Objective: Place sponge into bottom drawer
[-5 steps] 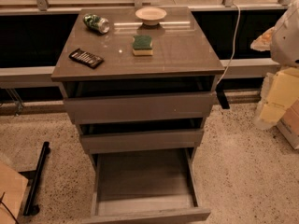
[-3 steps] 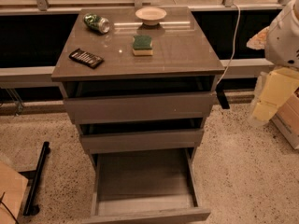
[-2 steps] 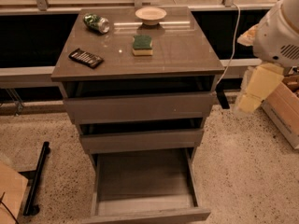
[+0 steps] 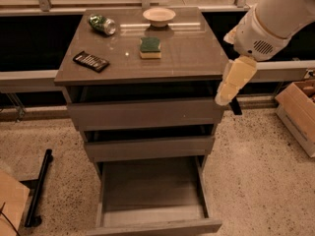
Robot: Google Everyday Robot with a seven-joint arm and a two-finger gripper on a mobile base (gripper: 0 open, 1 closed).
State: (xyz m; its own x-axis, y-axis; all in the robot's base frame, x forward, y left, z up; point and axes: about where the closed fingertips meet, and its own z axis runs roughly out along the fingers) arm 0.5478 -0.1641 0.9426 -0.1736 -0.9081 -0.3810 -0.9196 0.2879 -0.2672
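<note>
Gripper (image 4: 224, 95) has swung in beside the cabinet (image 4: 147, 113), well apart from sponge (image 4: 150, 47).

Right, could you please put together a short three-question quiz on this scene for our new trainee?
1. True or false: the sponge lies on the cabinet top.
2. Multiple choice: the bottom drawer is A) shut; B) pulled open, without the sponge inside; C) pulled open, with the sponge inside.
3. Short answer: seen in the camera view, by which edge of the cabinet top does the gripper hang?
Key: 1 true; 2 B; 3 the right edge, near the front corner.
</note>
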